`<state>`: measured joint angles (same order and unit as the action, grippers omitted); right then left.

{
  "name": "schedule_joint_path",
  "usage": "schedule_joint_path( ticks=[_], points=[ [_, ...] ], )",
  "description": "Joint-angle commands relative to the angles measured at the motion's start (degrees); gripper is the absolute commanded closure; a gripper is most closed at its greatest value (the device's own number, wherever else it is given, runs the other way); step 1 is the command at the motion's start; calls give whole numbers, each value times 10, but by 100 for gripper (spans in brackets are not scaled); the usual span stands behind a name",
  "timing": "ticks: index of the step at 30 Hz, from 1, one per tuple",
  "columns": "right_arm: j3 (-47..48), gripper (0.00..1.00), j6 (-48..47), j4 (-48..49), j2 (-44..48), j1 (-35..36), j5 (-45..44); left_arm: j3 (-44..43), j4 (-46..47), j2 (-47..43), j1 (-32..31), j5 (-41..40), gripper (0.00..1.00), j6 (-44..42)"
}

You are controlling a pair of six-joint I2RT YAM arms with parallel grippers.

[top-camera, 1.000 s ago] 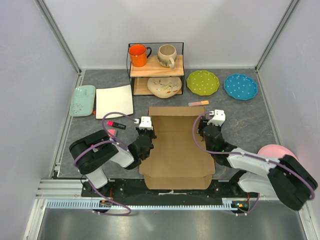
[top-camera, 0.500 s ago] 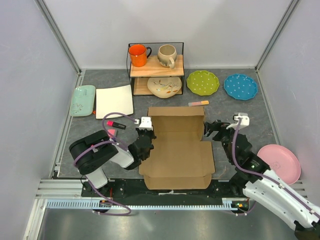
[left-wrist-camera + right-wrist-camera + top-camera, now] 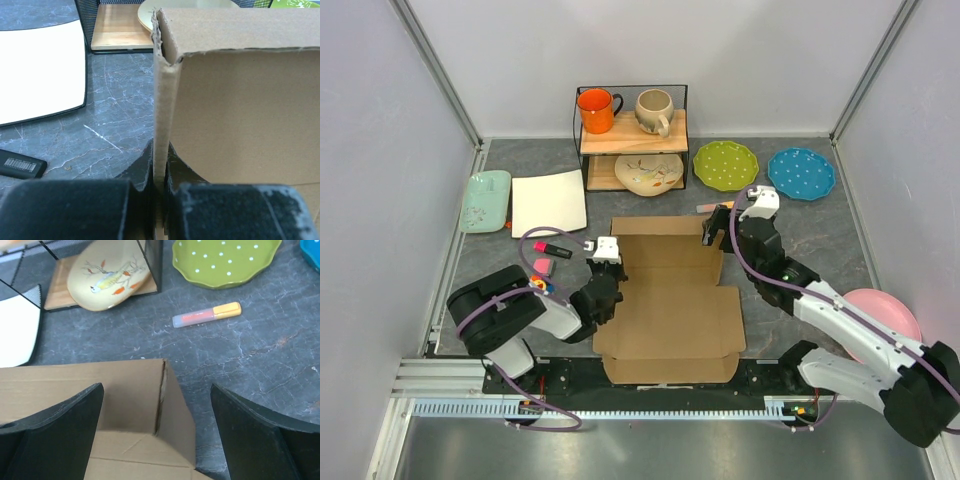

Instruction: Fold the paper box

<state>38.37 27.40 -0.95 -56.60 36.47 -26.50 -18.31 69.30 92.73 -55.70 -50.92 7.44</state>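
The paper box (image 3: 665,300) sat on the desk (image 3: 820,240) right in front of both arms. Its long axis ran away from the bases, and the far end already had its walls standing. The left gripper (image 3: 160,172) was clamped tight on the upright left wall, with the cardboard edge squeezed between its fingers near the far left corner.

The right gripper (image 3: 156,390) was wide open and holding nothing. It hung over the far right corner of the box, and in the wrist view that corner seam sat pretty much dead centre between the two fingers (image 3: 55,435). The box lay below and a bit toward the arm's own base. My guess is the right arm handles that corner or the right side wall next, since it's the nearer one and the left is busy bracing.

Nothing was inside the box as far as I could see. The wire shelf (image 3: 578,130) behind it held an orange mug (image 3: 597,109) and a beige mug (image 3: 655,110) on the top board, plus a painted cream dish (image 3: 650,173) on the lower one. The green dotted plate (image 3: 725,165), blue dotted plate (image 3: 801,172), pink plate (image 3: 885,315), white square plate (image 3: 549,203) and mint tray (image 3: 485,200) all looked bare. A little orange-and-yellow tube (image 3: 717,207) lay on the desk just past the box's far edge, close to the open gripper, so that's something to watch.
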Motion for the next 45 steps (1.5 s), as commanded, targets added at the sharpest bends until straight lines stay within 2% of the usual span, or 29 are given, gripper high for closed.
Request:
schedule_joint_path(
  ticks=[1,3,6,7,8,11,12,17,21,23,26,30,32,34,36,37,41,45],
  points=[
    [6,5,11,39,-19,-19,42,19,-22,-15,-5,-7,96,20],
    [-14,7,12,46,-19,-20,45,21,-32,-25,-5,7,92,26],
    [-42,9,10,53,-9,-22,46,18,-104,-69,-7,43,84,56],
    [-47,9,9,54,-4,-21,47,17,-136,-83,-6,56,78,68],
    [-58,9,7,56,-2,-21,51,15,-182,-110,-7,79,64,89],
    [-76,11,6,59,6,-22,55,18,-249,-167,-8,127,47,109],
    [-80,11,6,60,8,-22,55,20,-267,-187,-9,133,45,115],
    [-109,12,4,59,28,-21,56,35,-362,-325,-9,182,39,126],
    [-124,12,7,60,35,-21,56,40,-455,-481,-8,239,39,114],
    [-129,12,8,59,35,-21,55,37,-471,-518,-9,283,39,117],
    [-133,12,10,55,41,-21,58,21,-503,-571,-9,285,37,158],
    [-134,12,8,44,58,-21,65,-6,-483,-587,-6,289,33,158],
    [-135,13,7,36,64,-21,69,-35,-467,-553,4,308,26,154],
    [-138,13,7,32,71,-21,74,-71,-515,-514,19,344,25,165],
    [-139,13,9,26,76,-21,78,-106,-534,-469,55,376,25,188],
    [-140,13,10,24,76,-21,83,-108,-530,-462,70,420,25,214],
    [-151,13,13,15,89,-21,89,-94,-511,-445,162,506,25,279],
    [-160,13,17,14,98,-21,95,-98,-534,-407,193,558,26,288]
  ],
)
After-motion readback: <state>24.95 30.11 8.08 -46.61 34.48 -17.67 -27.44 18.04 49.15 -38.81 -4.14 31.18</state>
